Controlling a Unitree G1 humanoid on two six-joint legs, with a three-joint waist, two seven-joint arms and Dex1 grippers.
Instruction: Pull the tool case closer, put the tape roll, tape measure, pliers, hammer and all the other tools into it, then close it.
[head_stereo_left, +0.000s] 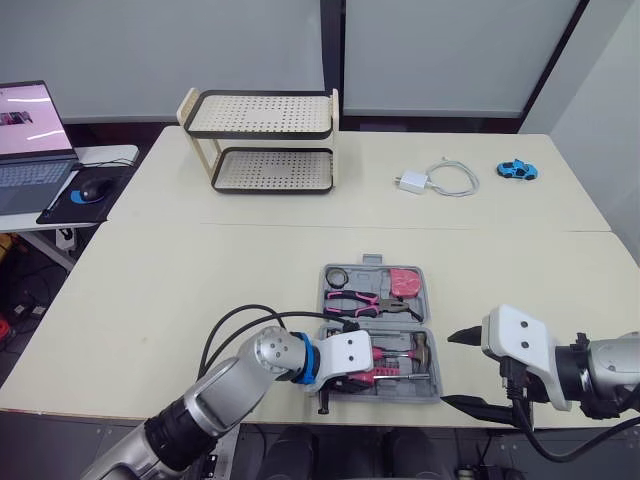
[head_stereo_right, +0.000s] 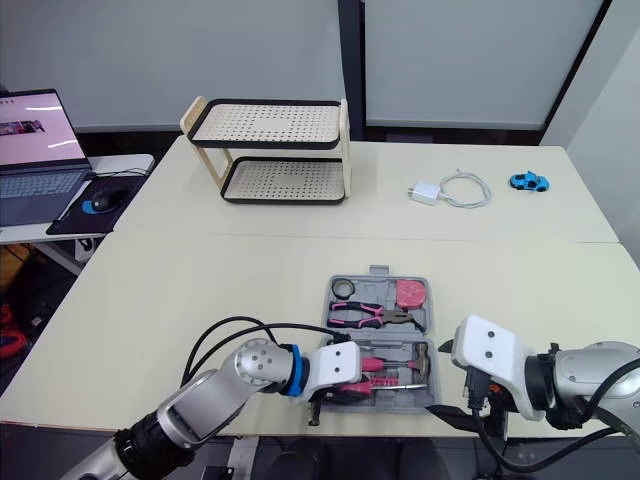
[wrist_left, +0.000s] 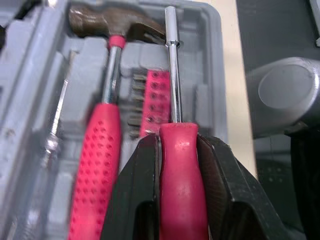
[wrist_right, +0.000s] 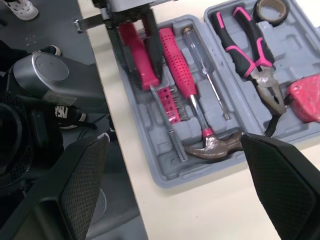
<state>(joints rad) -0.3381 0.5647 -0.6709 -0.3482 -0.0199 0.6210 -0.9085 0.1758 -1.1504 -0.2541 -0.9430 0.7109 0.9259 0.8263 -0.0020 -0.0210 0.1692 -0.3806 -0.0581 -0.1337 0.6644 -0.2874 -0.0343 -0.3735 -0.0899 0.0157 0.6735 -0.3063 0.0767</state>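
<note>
The left gripper has its fingers clamped shut on the red handle of a screwdriver. The screwdriver is held in the near half of the open tool case, beside the hammer and the bit holder. The pliers, tape roll and tape measure are laid in the far half. The right gripper is held just right of the case, fingers spread wide and empty. The case is set near the tabletop's near edge.
</note>
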